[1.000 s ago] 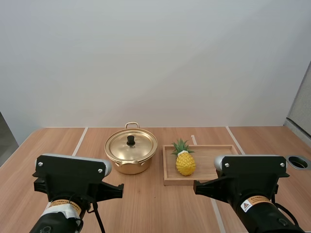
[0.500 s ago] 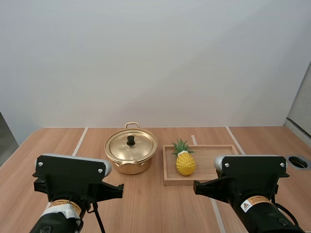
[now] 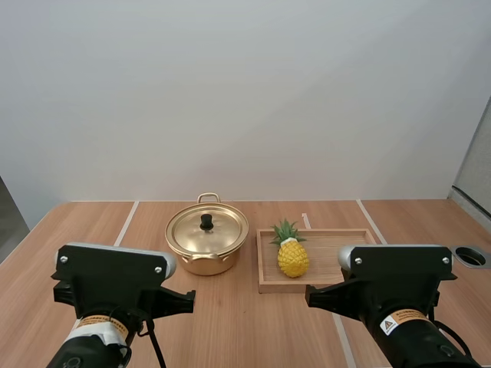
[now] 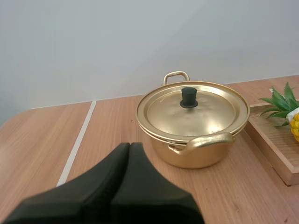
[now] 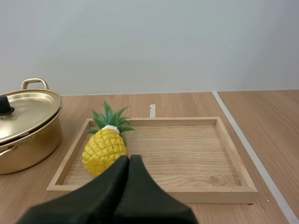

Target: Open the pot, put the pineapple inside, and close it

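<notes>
- Plainly nothing of the job is done yet: everything sits on the counter (image 3: 230, 322), and opening, loading and closing are all left to do.
- Next in size, the wooden tray (image 3: 337, 257) lies flat just to the right of the pot and carries the fruit in its left part.
- The pot (image 3: 203, 264) stands upright ahead of my left arm, closed.
- Its lid (image 3: 222, 231) rests squarely on the rim, so I judge that lifting it off is the first step I have to run.
- The pineapple (image 3: 293, 257) sits in the tray near the left wall, outside the pot.
- My left gripper (image 4: 128, 153) hangs short of the pot with its fingers pressed together into one wedge, holding nothing.
- My right gripper (image 5: 129, 163) is the same, empty, in front of the tray and just short of the pineapple.
- The black knob (image 3: 206, 221) at the lid's middle is untouched. I reckon the left gripper must spread and pinch there.
</notes>
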Tool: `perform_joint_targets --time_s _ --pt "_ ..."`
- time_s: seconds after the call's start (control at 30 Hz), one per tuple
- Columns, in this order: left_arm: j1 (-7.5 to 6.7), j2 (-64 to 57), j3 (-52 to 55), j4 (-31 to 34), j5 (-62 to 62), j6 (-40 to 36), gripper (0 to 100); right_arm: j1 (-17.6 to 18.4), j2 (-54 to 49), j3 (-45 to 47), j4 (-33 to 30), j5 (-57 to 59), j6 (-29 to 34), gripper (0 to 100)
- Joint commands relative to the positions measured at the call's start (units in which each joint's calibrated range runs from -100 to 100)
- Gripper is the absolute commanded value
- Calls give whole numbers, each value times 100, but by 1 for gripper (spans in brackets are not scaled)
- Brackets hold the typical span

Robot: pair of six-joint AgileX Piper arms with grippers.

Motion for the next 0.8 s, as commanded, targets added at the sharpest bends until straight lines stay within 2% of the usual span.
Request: perform_joint_targets --time_s 0.0,0.77 --pt "-12 -33 13 -84 -143 -24 0 13 -29 0 -8 -114 -12 0" --pt "-12 -33 13 -87 -188 -24 0 13 -29 0 26 -114 -12 0"
